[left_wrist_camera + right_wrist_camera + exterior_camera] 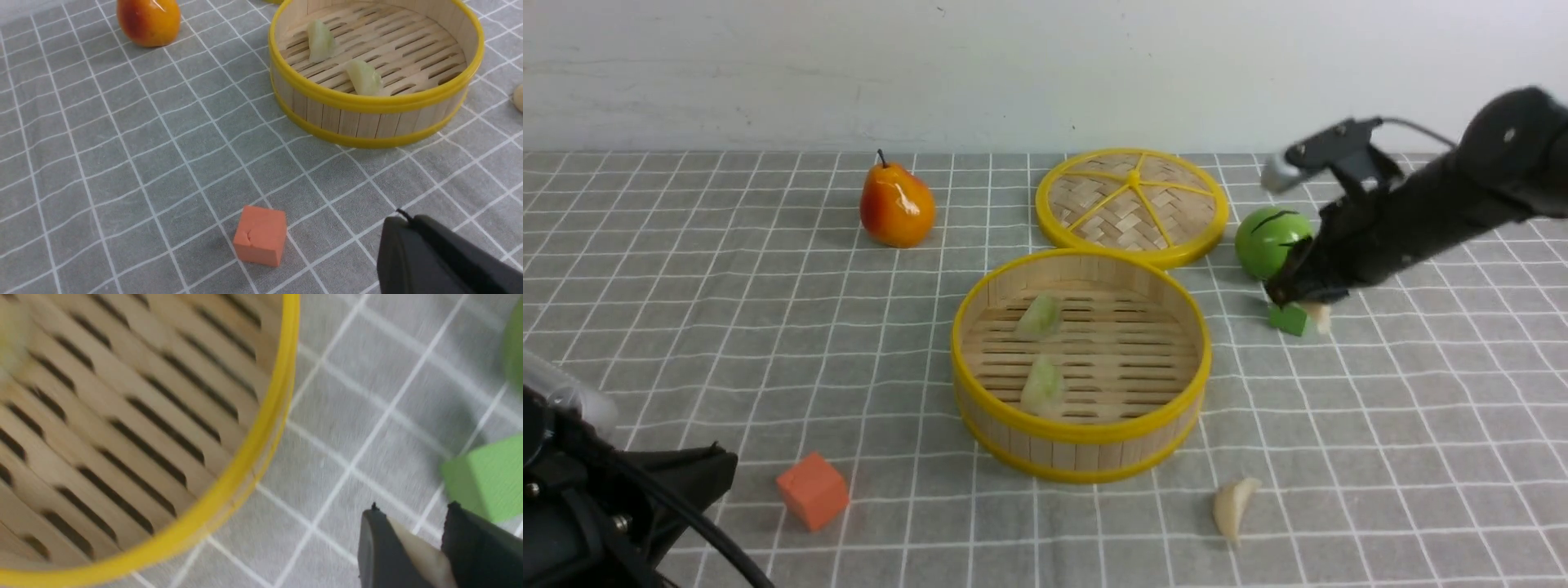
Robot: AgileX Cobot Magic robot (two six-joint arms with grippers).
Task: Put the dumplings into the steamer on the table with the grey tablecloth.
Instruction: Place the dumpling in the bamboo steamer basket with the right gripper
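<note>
1. Front view: the steamer (1081, 445) stands mid-bench (1421, 457) on the grey tablecloth (686, 310). Two green dumplings (1041, 315) (1043, 384) lie on its slatted floor. The near cream dumpling (1234, 506) lies on the cloth just off the steamer's front right. The far cream dumpling (1319, 315) is held in the air at the tip of the right pincer (1298, 298), clear of a green cube (1288, 318), near a green ball (1270, 241). The lid (1131, 206) lies flat behind the steamer, with a pear (897, 206) to its left. An orange cube (813, 490) sits at the front left, near the left pincer (686, 482).

2. Left wrist view: only one dark finger (441, 257) shows, so I cannot tell how wide the left pincer stands; nothing shows in it. The orange cube (260, 241) sits beside it. The steamer (367, 122) holds both green dumplings (320, 38) (365, 77).

3. Right wrist view: blurred. The right pincer (412, 510) is closed narrowly on the far cream dumpling (421, 555), which fills the gap between its fingers. The green cube (486, 477) is on the cloth below, and the steamer's rim (261, 428) is near.
</note>
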